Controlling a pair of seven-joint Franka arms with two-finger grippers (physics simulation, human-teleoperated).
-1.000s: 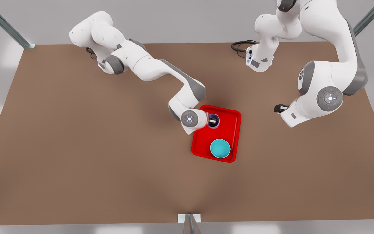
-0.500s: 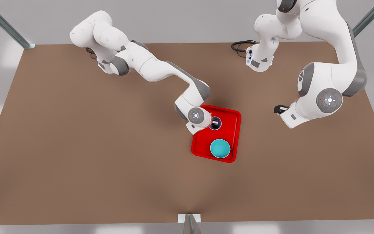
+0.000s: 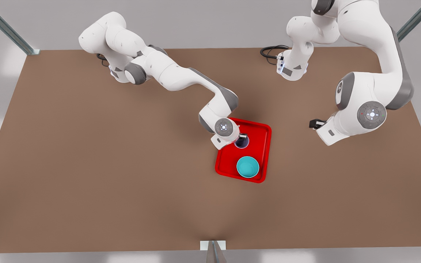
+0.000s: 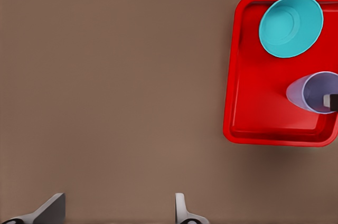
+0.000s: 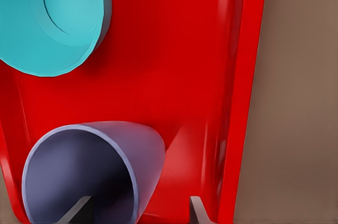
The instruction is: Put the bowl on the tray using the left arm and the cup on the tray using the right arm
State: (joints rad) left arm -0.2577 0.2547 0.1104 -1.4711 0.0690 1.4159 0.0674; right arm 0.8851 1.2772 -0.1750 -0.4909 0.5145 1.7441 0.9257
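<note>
Since a second ago, the right arm has drawn its wrist slightly back; the right gripper [image 3: 242, 136] now stands over the cup [image 3: 241, 142] with fingers parted around the wall, not pinching. Nearest, the bowl [image 3: 247, 167] sits on the tray [image 3: 226, 160]. Farther right, the left gripper [image 3: 315, 124] waits open above the surface [image 3: 86, 164].

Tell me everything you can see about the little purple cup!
The cup is a small, pale lavender tumbler with no handle, smooth and plain, slightly tapered, empty and dark inside. It stands upright on the red tray, at the end farther from the teal bowl and apart from it. The right gripper is at it, open, with one finger reaching inside past the rim and the other outside its wall.
</note>
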